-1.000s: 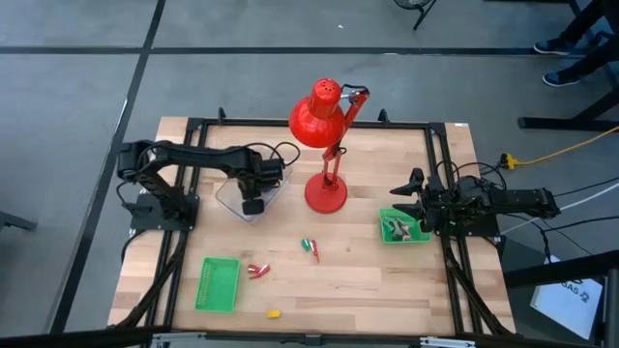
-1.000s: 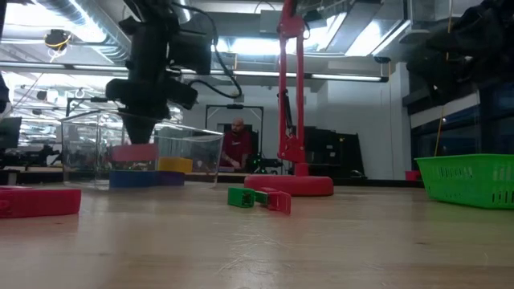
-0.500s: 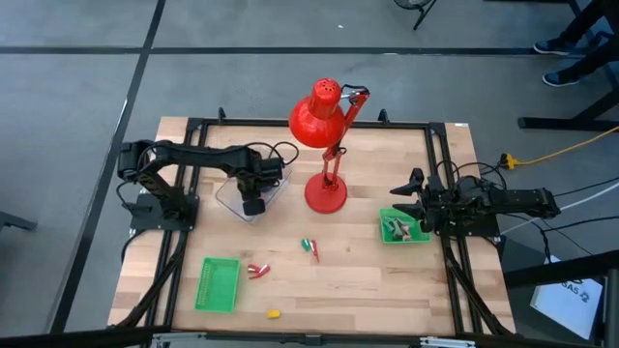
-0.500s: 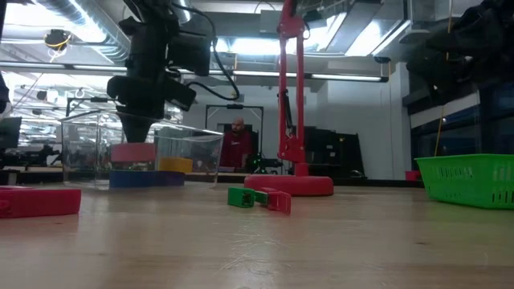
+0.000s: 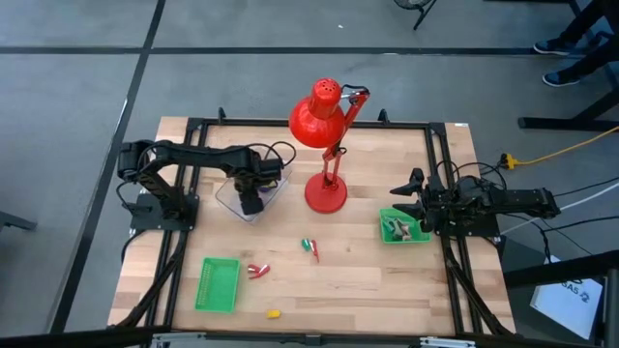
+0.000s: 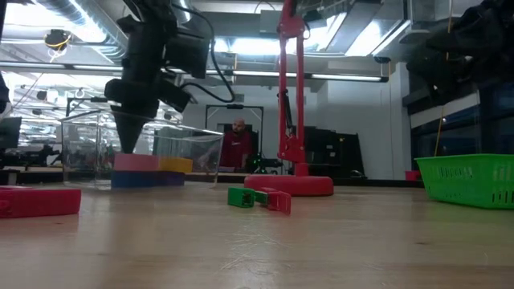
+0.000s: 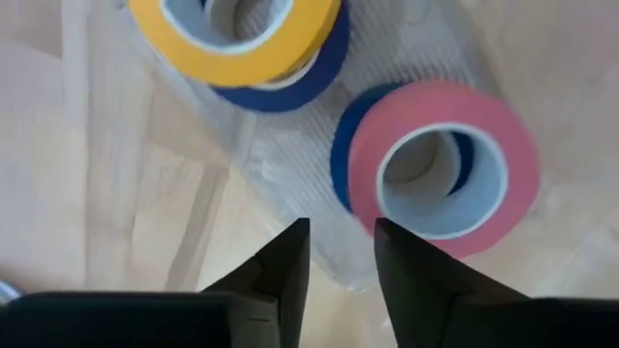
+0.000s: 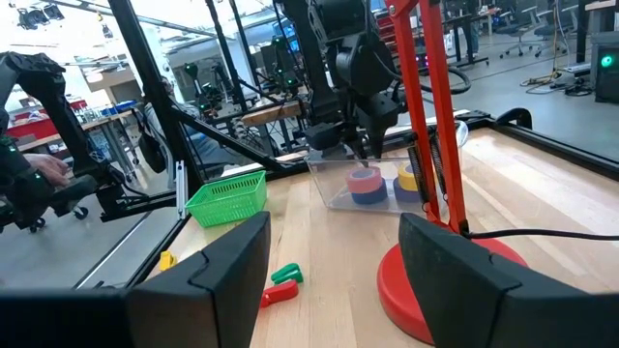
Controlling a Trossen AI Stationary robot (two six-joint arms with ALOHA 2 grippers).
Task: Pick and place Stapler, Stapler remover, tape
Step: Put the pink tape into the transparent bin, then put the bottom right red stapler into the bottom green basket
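A clear container stands left of the red lamp. Inside it a pink tape roll lies flat on a blue roll, and a yellow roll lies on another blue one beside them. My left gripper points down just above the pink roll's rim, open, with nothing between its fingers. A red-and-white stapler and a green-and-red stapler remover lie on the bare wood. My right gripper waits open and level at the table's right edge.
The red lamp's base stands mid-table, its head high over the far part. One green basket sits near left. Another green basket, with dark things in it, is under my right gripper. A small yellow piece lies at the near edge.
My left gripper has let go of the pink tape roll, which has dropped a little and now lies flat on the blue roll in the container. The gripper has rolled slightly over the same spot.
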